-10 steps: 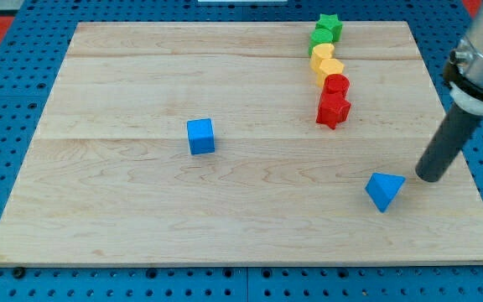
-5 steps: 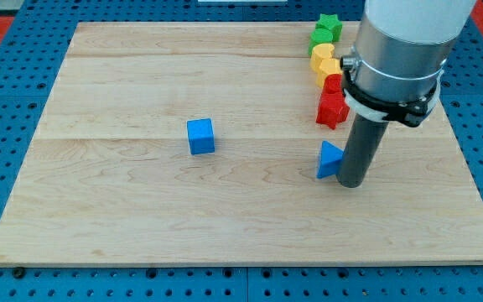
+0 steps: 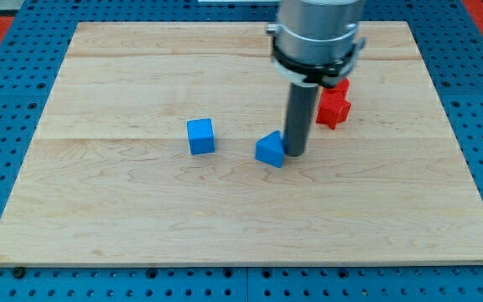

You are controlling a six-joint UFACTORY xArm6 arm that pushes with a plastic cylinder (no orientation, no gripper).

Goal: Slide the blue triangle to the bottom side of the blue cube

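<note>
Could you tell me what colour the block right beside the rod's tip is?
Blue: the triangle, in the camera view.

Lab bench (blue pegboard (image 3: 23,277))

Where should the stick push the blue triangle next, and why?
Probably keep pushing toward the view's left and a little down. My tip sits against the right side of the blue triangle, which lies right of the blue cube, almost level with it, not yet below it.
</note>
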